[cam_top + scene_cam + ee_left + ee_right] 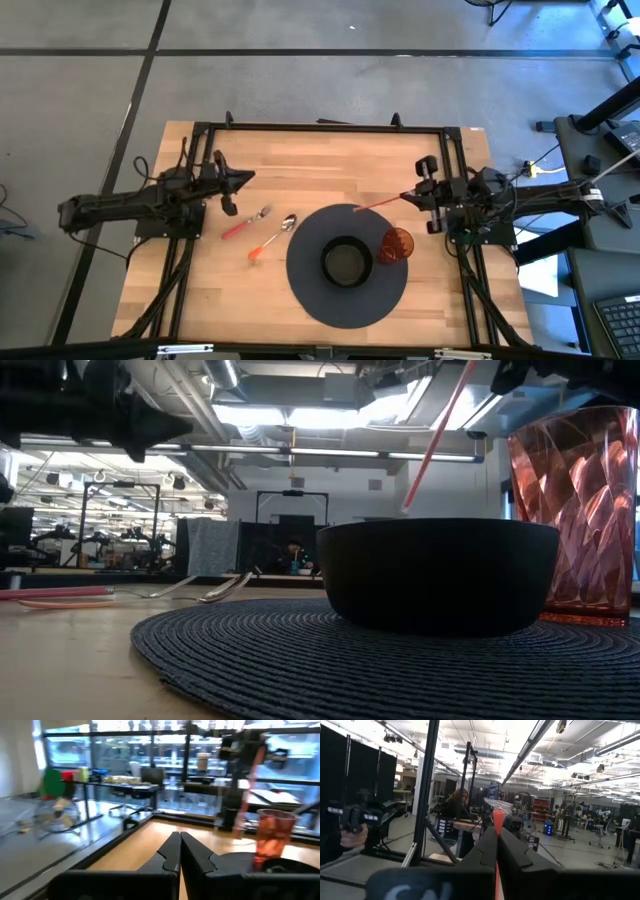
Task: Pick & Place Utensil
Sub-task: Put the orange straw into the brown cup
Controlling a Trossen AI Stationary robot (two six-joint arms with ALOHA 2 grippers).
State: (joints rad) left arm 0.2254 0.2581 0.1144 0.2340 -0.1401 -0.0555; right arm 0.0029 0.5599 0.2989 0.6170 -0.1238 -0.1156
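Where it shows, straw (pixel 378 207) is thin, red.

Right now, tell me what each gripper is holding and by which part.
The right gripper is shut on the end of a red straw, raised over the mat; its other end is unclear. The left gripper is shut and empty.

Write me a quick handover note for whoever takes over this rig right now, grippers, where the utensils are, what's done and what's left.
Right gripper: shut on the red straw, held in the air above the placemat's far edge, near the pink cup.
Left gripper: shut, empty, raised over the table's left side.
Fork and spoon lie on the wood left of the placemat. Black bowl sits at the mat's centre.
Done: the straw picked up.
Left: set it down; the fork and spoon are untouched.
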